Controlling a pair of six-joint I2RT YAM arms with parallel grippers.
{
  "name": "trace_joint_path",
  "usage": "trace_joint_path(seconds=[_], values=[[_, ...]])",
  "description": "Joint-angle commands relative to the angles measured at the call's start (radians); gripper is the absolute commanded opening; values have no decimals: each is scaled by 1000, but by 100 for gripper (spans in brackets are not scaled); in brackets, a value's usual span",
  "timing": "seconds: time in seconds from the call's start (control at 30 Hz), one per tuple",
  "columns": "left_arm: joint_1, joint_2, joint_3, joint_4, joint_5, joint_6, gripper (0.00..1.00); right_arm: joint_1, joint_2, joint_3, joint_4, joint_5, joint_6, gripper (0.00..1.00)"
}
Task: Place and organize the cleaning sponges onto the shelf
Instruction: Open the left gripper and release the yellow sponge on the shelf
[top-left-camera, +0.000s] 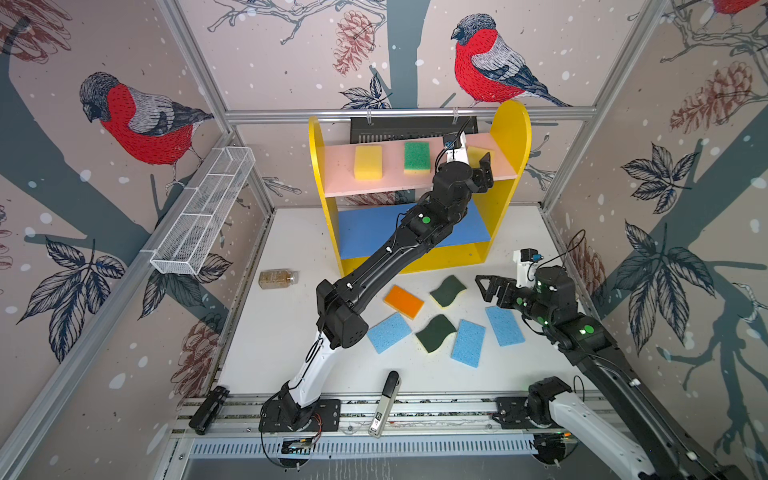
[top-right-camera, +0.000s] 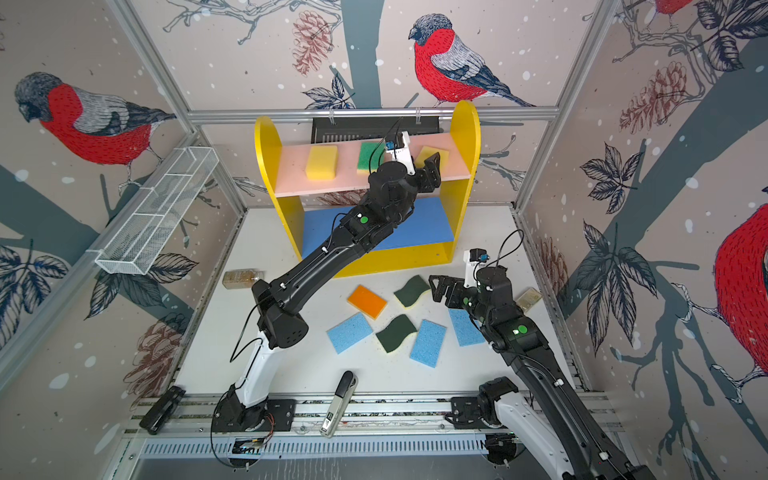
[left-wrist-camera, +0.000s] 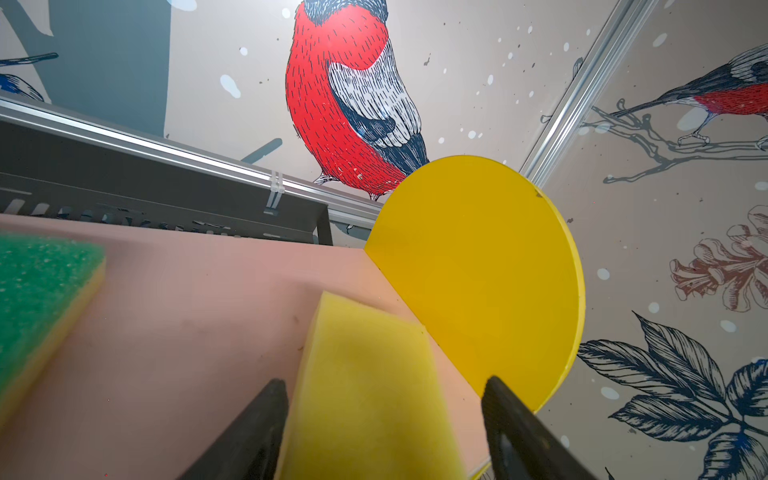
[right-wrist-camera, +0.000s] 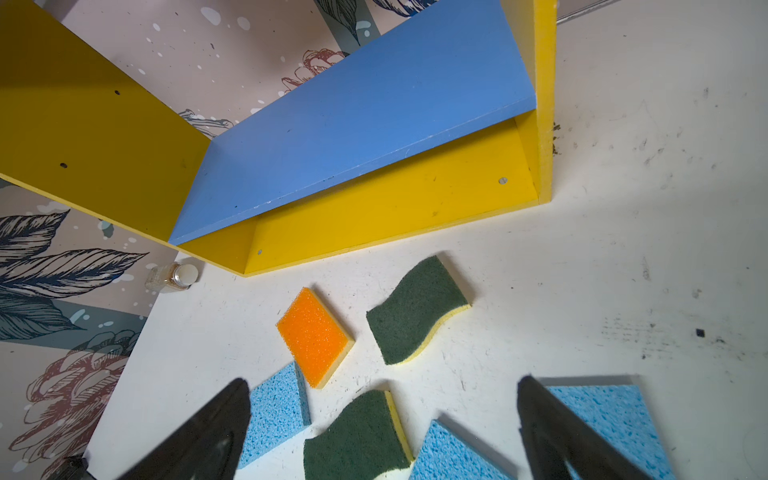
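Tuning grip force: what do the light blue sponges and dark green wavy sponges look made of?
Light blue sponges: probably cellulose, matte, open irregular pores. Dark green wavy sponges: matte fibrous scouring layer on pale yellow foam, visible at the edges.

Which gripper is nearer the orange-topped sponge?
Right. The right gripper hovers above the table well to the right of the orange-topped sponge; the left gripper is up on the shelf's pink board, straddling a yellow sponge.

The right claw (right-wrist-camera: 383, 379), jaws wide, hangs above scattered sponges (right-wrist-camera: 313, 334) before the shelf (right-wrist-camera: 353, 124).
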Motion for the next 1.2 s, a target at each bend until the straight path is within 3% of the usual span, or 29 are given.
trace_joint_path(seconds=[0.0,0.33,0.6,1.0,1.17], values=[[10,-11,-8,-68,10,-14,75,1,-3,17,3,14,-15,100],[14,-93,-85,-27,-3,6,75,14,-3,68,5,47,-27,100],[17,-147,-126,4,87,21,75,51,-3,108,13,80,-24,100],[-5,-280,-140,-105,173,102,75,234,74,290,-2,310,-55,91],[-23,-405,-256,-135,148,138,74,261,136,395,-9,380,-85,82]])
